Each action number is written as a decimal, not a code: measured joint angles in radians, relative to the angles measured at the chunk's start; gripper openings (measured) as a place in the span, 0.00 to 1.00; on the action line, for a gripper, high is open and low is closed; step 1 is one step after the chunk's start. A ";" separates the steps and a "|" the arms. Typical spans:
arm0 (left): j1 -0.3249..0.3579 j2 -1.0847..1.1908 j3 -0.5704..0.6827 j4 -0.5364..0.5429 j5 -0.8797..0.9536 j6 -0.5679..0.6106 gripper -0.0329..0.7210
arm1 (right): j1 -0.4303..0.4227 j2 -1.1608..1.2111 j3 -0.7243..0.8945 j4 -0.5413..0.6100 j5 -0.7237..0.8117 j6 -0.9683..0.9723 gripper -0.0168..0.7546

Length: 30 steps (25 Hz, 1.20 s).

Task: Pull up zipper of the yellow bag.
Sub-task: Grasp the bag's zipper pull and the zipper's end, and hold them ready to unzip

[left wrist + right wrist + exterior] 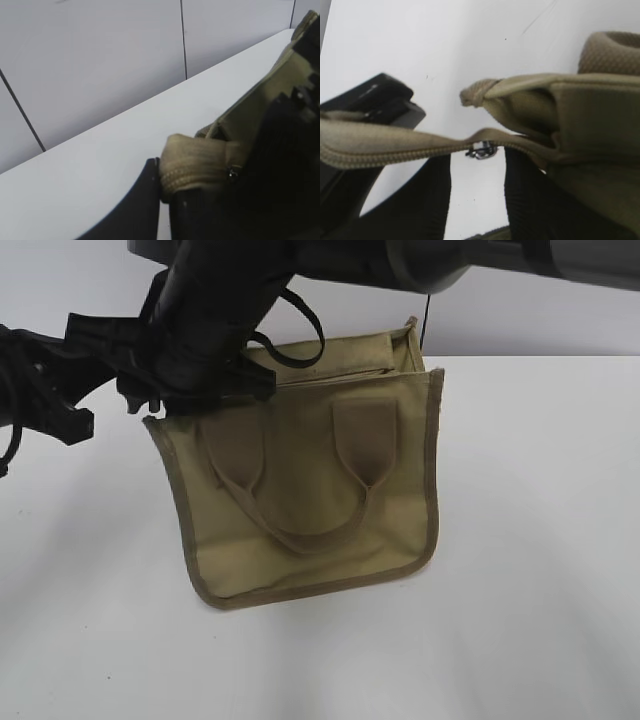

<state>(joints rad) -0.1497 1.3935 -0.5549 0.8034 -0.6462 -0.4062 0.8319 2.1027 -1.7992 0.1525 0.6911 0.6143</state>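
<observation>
White table (540, 540): smooth, matte, bearing everything. Left gripper (165, 380): black, at the bag's 10 o'clock corner; fingers (135, 210) narrow, pinching a folded, ribbed fabric end of the yellow bag (310, 490). Bag: squarish canvas with darker edge binding and two wide webbing handles, standing tilted mid-table. Right gripper (475, 200): dark fingers (427, 200) straddling the track, slightly apart; whether they grip cannot be told. Zipper (481, 150): small silver pull under the woven khaki track, between those fingers.

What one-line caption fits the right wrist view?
Right gripper straddles the khaki zip track, the silver zipper pull between its fingers.
</observation>
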 joint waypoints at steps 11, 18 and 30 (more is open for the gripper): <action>0.000 -0.013 0.000 0.001 0.011 -0.008 0.05 | 0.000 -0.043 0.000 -0.078 0.037 -0.033 0.00; 0.000 -0.013 0.000 0.001 0.023 -0.008 0.05 | 0.000 -0.128 0.000 -0.017 0.131 -0.200 0.00; -0.002 -0.013 0.000 0.014 0.068 -0.008 0.05 | -0.043 -0.142 -0.014 0.117 0.292 -0.400 0.00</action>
<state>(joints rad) -0.1513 1.3803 -0.5549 0.8178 -0.5781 -0.4144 0.7888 1.9611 -1.8128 0.2695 0.9827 0.2144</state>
